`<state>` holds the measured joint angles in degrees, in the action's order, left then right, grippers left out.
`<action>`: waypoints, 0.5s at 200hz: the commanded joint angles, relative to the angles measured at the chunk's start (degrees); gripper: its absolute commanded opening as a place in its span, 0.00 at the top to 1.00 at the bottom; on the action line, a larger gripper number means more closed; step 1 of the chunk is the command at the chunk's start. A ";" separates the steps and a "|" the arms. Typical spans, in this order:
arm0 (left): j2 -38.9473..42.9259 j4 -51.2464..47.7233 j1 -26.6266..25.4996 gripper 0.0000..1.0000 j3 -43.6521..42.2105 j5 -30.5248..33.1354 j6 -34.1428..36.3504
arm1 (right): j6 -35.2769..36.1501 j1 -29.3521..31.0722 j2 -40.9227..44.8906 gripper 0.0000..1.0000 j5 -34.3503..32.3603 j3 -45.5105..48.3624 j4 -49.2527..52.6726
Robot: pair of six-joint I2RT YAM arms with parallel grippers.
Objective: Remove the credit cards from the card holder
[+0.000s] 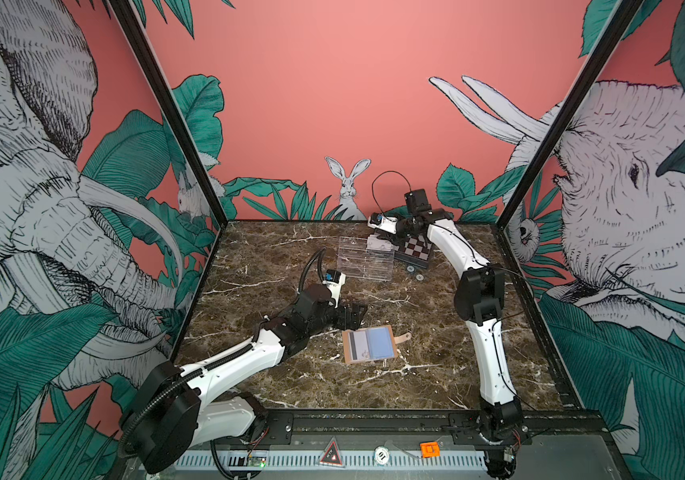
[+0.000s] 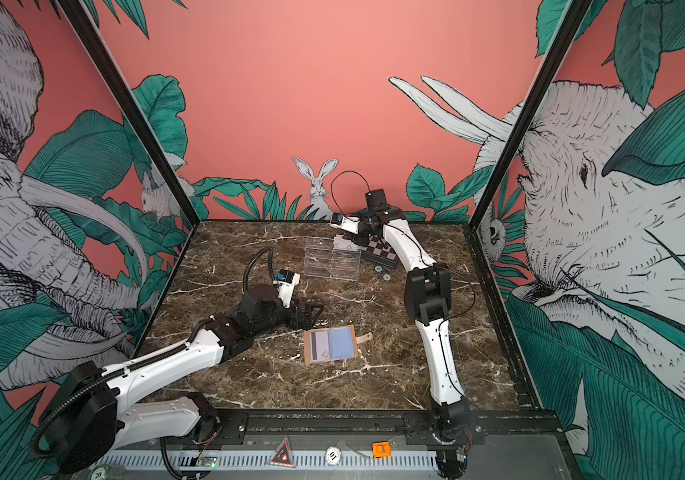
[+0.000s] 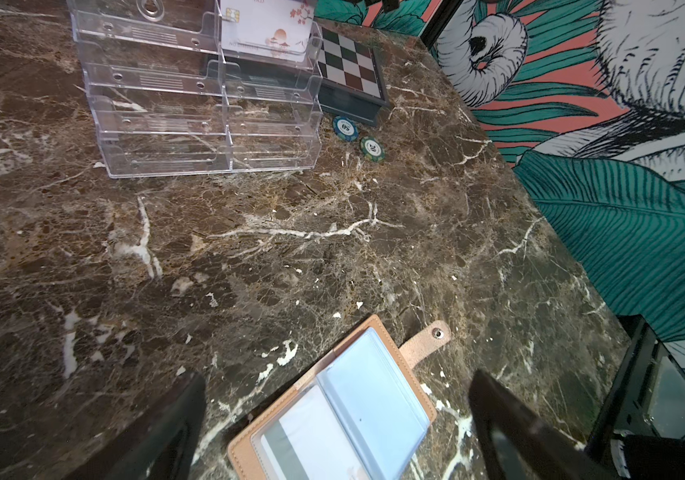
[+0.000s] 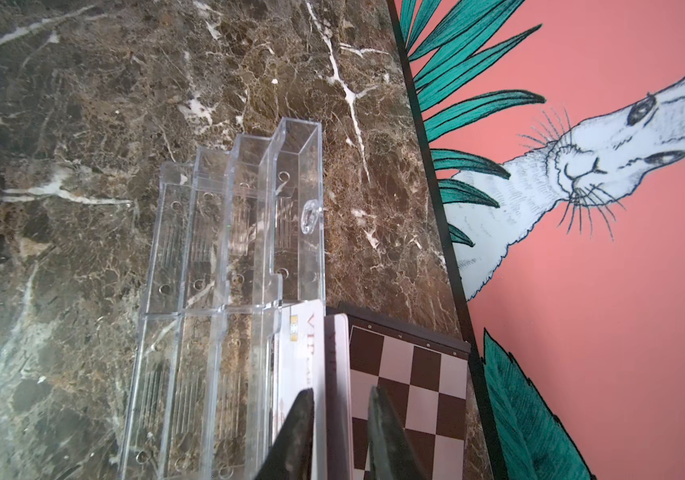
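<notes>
Card holder (image 3: pixel 419 345): lying open near the centre of the table (image 1: pixel 436 374), strap tab pointing to 3 o'clock, with nothing pinning it down.
Striped card (image 1: pixel 358 345): sitting in the sleeve on the holder's 9 o'clock side, not yet out.
Left gripper (image 1: pixel 353 313): hovering spread wide and empty, just beside the holder's 11 o'clock corner.
Right gripper (image 4: pixel 340 391): reaching over the clear tray (image 1: pixel 365 259) at 12 o'clock. Its jaws are standing slightly apart astride a loose card (image 4: pixel 337 357), and a gap is showing on one side, so the card is looking released.
VIP card (image 4: pixel 303 353): standing in the tray's back compartment, just beside the loose card.
Risk at 12 o'clock: the loose card may be tipping behind the tray onto the checkered box (image 4: pixel 407 374). I cannot tell whether its edge is sitting inside the wall. A finger dragging it while backing off would cause this.
Risk at centre: the holder may be sliding on the slick marble, or its sleeve flipping, when the thin card is pulled with nothing bracing the leather.
</notes>
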<state>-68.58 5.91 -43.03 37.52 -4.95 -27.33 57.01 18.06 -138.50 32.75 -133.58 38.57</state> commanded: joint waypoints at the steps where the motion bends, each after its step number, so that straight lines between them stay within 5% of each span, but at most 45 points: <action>1: 0.36 0.60 0.18 0.01 -0.66 -0.23 -0.29 | -1.08 0.30 -0.38 0.74 -1.02 -1.44 -1.63; 100: 1.35 -0.45 0.22 0.01 -0.95 0.68 -0.57 | -3.21 0.22 -0.45 0.60 -4.37 -1.16 -4.10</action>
<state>-68.58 5.89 -43.03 37.50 -4.95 -27.42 55.53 18.11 -138.50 29.65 -133.58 36.51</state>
